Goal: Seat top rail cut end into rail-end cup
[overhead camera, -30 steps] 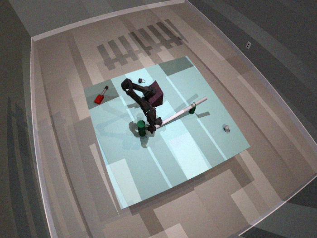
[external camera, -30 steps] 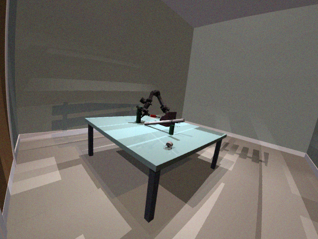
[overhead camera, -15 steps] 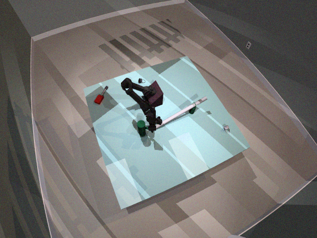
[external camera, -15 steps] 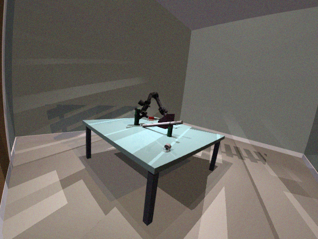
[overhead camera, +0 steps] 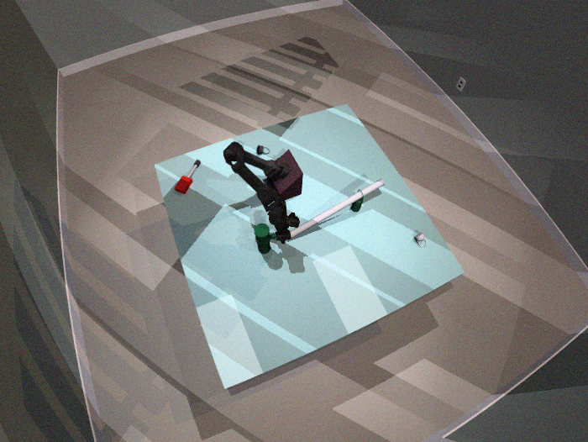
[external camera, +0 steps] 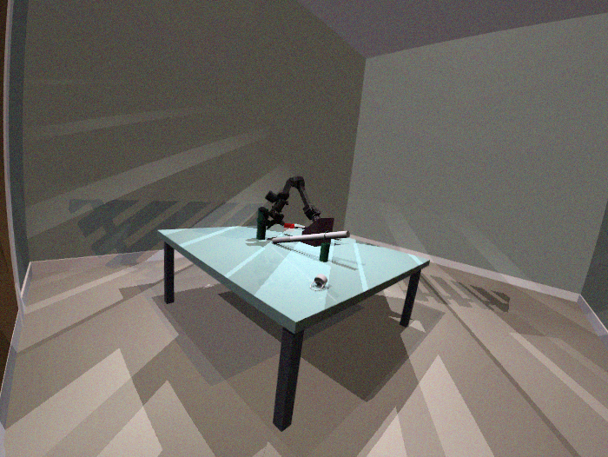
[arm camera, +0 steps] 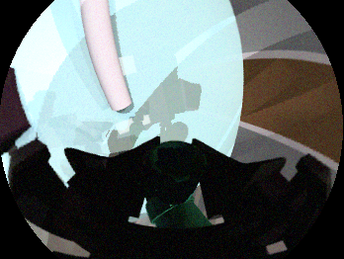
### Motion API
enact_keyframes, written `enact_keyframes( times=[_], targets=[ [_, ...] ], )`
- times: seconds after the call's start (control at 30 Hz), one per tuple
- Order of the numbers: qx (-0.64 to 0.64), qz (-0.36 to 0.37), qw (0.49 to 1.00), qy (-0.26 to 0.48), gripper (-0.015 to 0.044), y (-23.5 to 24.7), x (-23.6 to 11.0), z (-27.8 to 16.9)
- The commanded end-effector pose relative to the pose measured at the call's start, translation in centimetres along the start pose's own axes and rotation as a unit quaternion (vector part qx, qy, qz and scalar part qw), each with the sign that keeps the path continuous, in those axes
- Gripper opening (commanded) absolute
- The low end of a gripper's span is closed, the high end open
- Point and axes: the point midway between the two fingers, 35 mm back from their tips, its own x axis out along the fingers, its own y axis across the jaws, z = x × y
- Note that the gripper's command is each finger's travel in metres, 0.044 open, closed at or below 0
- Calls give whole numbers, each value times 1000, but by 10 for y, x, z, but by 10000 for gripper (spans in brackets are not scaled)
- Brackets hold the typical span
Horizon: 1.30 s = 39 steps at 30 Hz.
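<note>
Gripper (overhead camera: 283, 234) closed on the green rail-end cup (arm camera: 172, 196) beside the big post (overhead camera: 261, 237), fingers pressed against either side of the cup. Rail (overhead camera: 334, 208) angled across the table (overhead camera: 380, 265), passing through the loop cap on the small post (overhead camera: 356, 204). Cut end (arm camera: 121, 102) near the cup mouth, apart from it, not seated.

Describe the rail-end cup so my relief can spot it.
On the pale table, find the larger green post. The cup is the small green socket at its side, the only green part clamped in the gripper, with the white rail's end outside it.
</note>
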Motion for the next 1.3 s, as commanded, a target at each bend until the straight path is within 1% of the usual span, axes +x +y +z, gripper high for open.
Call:
enact_keyframes(
  times=[0.0,0.97,1.27],
  targets=[
    [-15,0,1000,-7,0,3,-1,0],
    [-133,1,988,-74,0,24,-14,-4],
    [-141,1,987,-79,0,26,-14,-4]
  ],
)
